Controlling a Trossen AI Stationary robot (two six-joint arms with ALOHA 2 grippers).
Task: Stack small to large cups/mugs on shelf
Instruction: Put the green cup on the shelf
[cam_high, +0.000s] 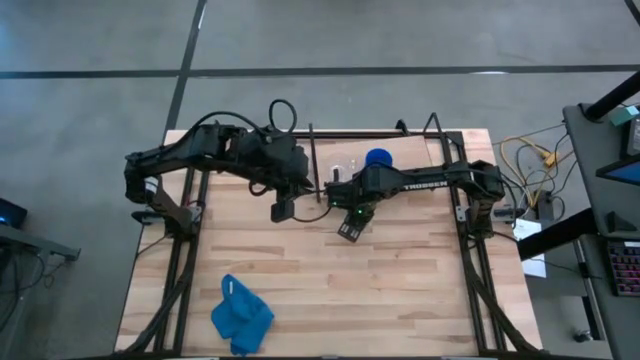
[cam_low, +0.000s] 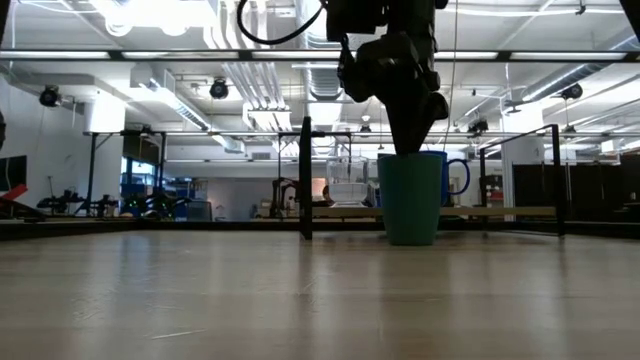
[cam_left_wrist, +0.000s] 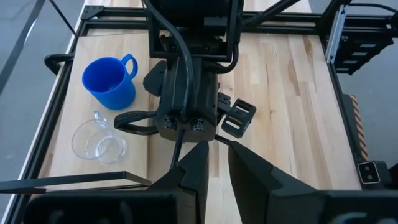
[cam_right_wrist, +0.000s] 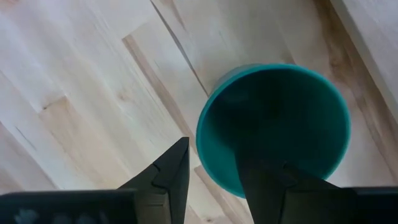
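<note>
My right end effector (cam_right_wrist: 214, 180) straddles the rim of the green cup (cam_right_wrist: 273, 124), one finger inside and one outside, set narrow; whether the rim is actually clamped cannot be confirmed. The green cup stands upright on the surface, just in front of the shelf (cam_left_wrist: 68, 158). My left end effector (cam_left_wrist: 214, 180) waits nearby, fingers parted a little, holding nothing.

Progress: early. The blue mug (cam_left_wrist: 111, 81) and the glass cup (cam_left_wrist: 96, 138) stand side by side on the shelf, unstacked.

Count: three vessels, one shelf, one blue cloth (cam_high: 240, 315).
</note>
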